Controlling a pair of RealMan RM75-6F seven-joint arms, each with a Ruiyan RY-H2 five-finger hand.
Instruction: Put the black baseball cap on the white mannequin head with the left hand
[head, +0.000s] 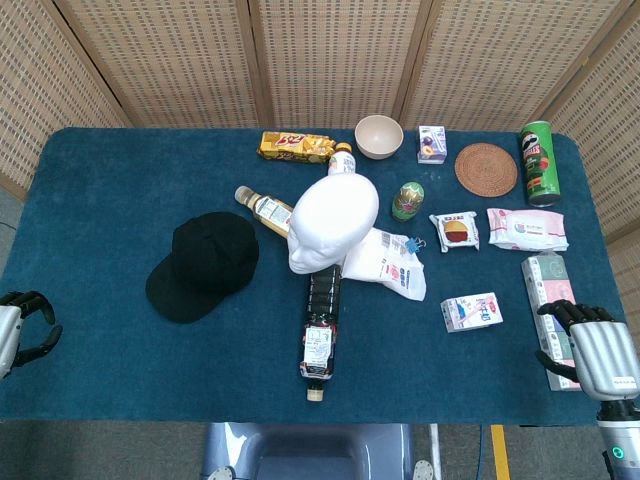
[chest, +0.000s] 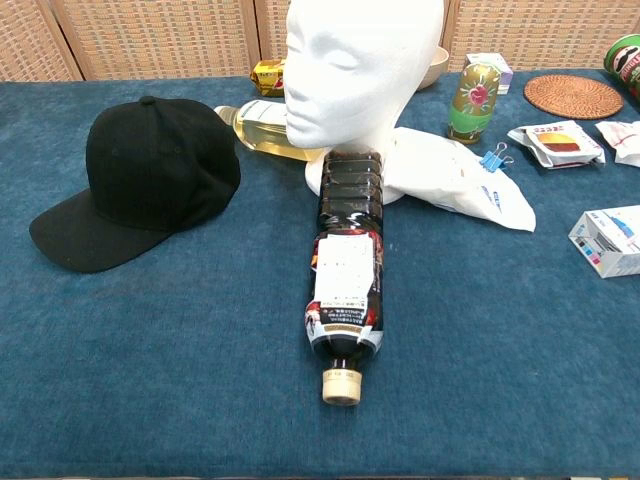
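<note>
Black baseball cap (head: 205, 263) sits on the blue table (head: 100, 200), left of centre, brim pointing near-left, nothing touching it. White mannequin head (head: 332, 224) stands just right of the cap at mid-table, face turned toward the near side, bare on top. Dark bottle (head: 320, 325) lies on its side right in front of the head, cap end toward the near edge. White bag (head: 392, 262) lies against the head's right side; pale-liquid bottle (head: 265, 209) lies behind it on the left.

Left hand (head: 22, 330) is at the near-left table edge, well apart from the cap, fingers curled loosely with gaps between them, holding nothing. Right hand (head: 592, 347) is at the near-right edge, fingers bent and apart, also holding nothing; it hangs over a pale packet (head: 545, 280). Neither hand shows in the chest view.

Far side: yellow snack pack (head: 292, 146), bowl (head: 379, 137), woven coaster (head: 486, 170), green chip can (head: 539, 163).
</note>
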